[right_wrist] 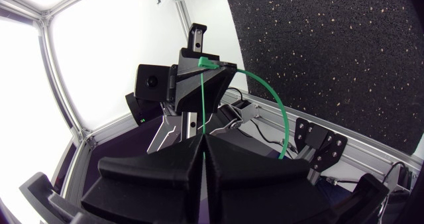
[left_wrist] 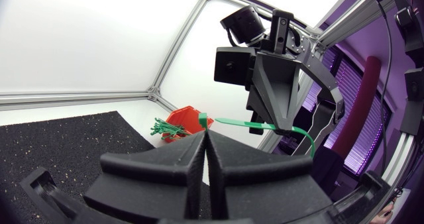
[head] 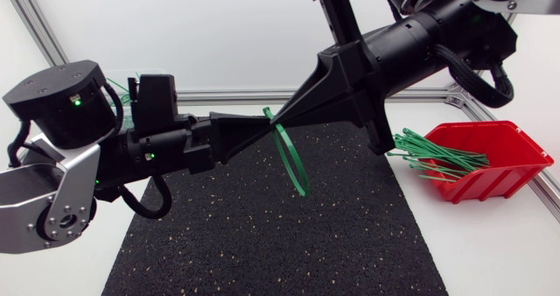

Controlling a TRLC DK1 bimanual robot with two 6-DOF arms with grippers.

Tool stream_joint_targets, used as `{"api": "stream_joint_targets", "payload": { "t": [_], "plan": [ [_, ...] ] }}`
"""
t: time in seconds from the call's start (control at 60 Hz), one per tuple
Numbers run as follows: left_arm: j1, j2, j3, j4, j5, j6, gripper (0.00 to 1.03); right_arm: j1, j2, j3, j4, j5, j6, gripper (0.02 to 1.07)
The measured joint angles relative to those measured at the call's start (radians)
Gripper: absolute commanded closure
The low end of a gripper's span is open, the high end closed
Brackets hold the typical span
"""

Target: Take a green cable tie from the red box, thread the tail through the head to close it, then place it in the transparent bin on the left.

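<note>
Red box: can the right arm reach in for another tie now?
Probably not yet: the right gripper has its fingers shut on the green cable tie, which the left gripper also holds. The red box itself lies open, uncovered.

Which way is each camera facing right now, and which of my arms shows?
Head view: above the table, looking down on the black mat; both arms, left hand and right hand meeting at the cable tie.
Left wrist view: on the left arm, facing the right hand, red box beyond; own hand in foreground.
Right wrist view: on the right arm, facing the left hand; own hand in foreground.
All three share the cable tie.
</note>
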Motion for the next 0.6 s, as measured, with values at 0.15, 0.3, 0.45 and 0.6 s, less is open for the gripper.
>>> {"api": "stream_joint_targets", "payload": {
  "t": [0.15, 0.3, 0.45, 0.6],
  "plan": [
    [-0.006, 0.000, 0.000, 0.000, -0.003, 0.000, 1.00, 0.000, 0.000, -0.006, 0.007, 0.003, 0.000, 1.01],
    [-0.006, 0.000, 0.000, 0.000, -0.003, 0.000, 1.00, 0.000, 0.000, -0.006, 0.013, 0.003, 0.000, 1.01],
    [-0.007, 0.000, 0.000, 0.000, -0.003, 0.000, 1.00, 0.000, 0.000, -0.007, 0.014, 0.003, 0.000, 1.01],
    [-0.013, 0.000, 0.000, 0.000, -0.006, 0.000, 1.00, 0.000, 0.000, -0.008, 0.014, 0.003, 0.000, 1.01]
  ]
}}
